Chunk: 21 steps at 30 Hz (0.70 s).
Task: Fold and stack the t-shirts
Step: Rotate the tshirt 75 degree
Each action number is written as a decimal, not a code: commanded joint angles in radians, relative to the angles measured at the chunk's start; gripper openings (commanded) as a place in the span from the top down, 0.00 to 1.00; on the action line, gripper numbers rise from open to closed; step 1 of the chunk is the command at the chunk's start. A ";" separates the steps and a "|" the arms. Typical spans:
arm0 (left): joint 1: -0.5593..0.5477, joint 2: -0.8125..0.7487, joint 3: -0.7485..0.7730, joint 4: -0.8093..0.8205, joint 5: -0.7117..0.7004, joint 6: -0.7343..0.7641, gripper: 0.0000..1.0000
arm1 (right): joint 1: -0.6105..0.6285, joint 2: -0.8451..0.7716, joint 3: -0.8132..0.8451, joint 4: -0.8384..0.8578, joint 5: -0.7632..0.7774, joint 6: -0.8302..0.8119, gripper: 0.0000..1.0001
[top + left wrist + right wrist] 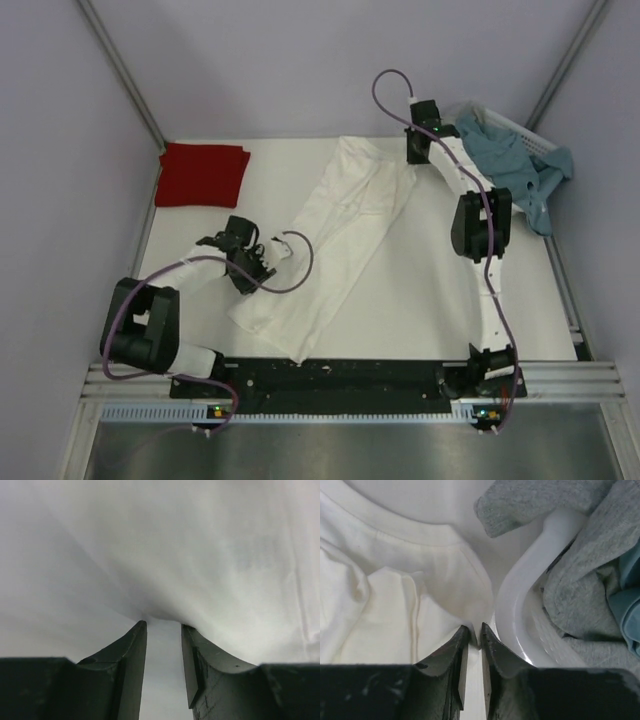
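**A:** What did the left jaws have?

**B:** They were part open over a pucker of the white t-shirt (160,545). The cloth drew into the gap between the tips, and nothing else showed in that wrist view.

**A:** And the right jaws?

**B:** They were nearly closed, pinching a thin fold of the same shirt (395,605) just below its ribbed collar. The white basket (520,590) curved past just to their right, full of grey-blue clothes (580,595).

**A:** How did the shirt lie from there?

**B:** From above, the white t-shirt (340,240) ran slantwise across the surface (420,300), its long axis going from near left to far right. The left jaws were open over its left edge, toward the near end. The right jaws held the far right end beside the basket (530,130). Each arm was at the part nearest it, so I judged any fold would have to carry one held part along or across that slant.

**A:** How did it look?

**B:** It was soft, rumpled and narrowed into a long strip, with no print showing. The dark red t-shirt (203,172) lay folded square at the far left, well apart.
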State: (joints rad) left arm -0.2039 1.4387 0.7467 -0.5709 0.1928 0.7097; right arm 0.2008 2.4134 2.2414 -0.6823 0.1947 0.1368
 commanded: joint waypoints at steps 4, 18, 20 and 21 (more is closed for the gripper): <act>-0.216 -0.007 -0.099 -0.164 0.120 0.077 0.64 | 0.002 0.012 0.135 -0.036 0.109 -0.115 0.53; 0.047 -0.313 0.158 -0.521 0.170 0.289 0.59 | 0.109 -0.682 -0.465 0.123 -0.354 -0.279 0.34; 0.044 -0.348 0.163 -0.584 0.306 0.394 0.57 | 0.208 -0.848 -0.689 0.249 -0.450 -0.366 0.34; 0.038 -0.372 0.149 -0.622 0.382 0.487 0.54 | 0.250 -0.938 -0.817 0.324 -0.483 -0.405 0.34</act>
State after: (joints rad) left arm -0.1562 1.1522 0.8722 -1.0023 0.3061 0.9588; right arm 0.2729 1.7626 1.7077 -0.5896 -0.0132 -0.0891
